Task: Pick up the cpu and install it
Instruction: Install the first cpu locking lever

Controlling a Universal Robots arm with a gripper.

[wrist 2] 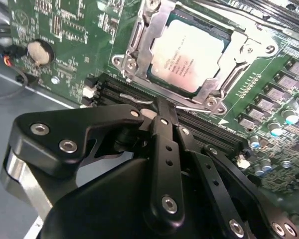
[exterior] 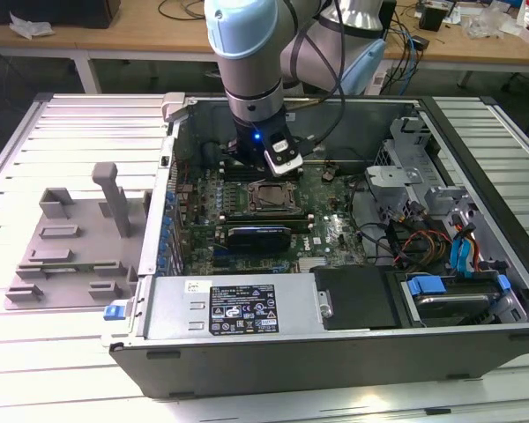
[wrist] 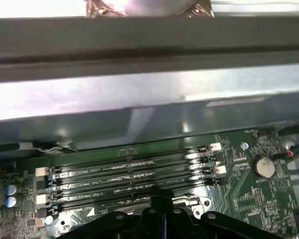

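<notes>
The cpu (wrist 2: 187, 55), a flat square chip with a shiny silver top, lies inside the socket frame (wrist 2: 139, 45) on the green motherboard; the metal bracket sits around its edges. In the exterior view the cpu (exterior: 269, 196) is at the middle of the open computer case, just in front of the arm's wrist. My gripper (wrist 2: 162, 105) hovers over the memory slots beside the socket, a short way from the chip. Its black fingers are pressed together with nothing between them. In the first wrist view the gripper (wrist: 157, 193) points at the memory slots (wrist: 129, 172).
A grey plastic tray (exterior: 70, 256) with raised blocks lies outside the case on the exterior view's left. The case wall (wrist: 139, 89) rises close behind the memory slots. A power supply (exterior: 238, 304) lies at the front, with cables and a drive cage (exterior: 441, 229) on the exterior view's right.
</notes>
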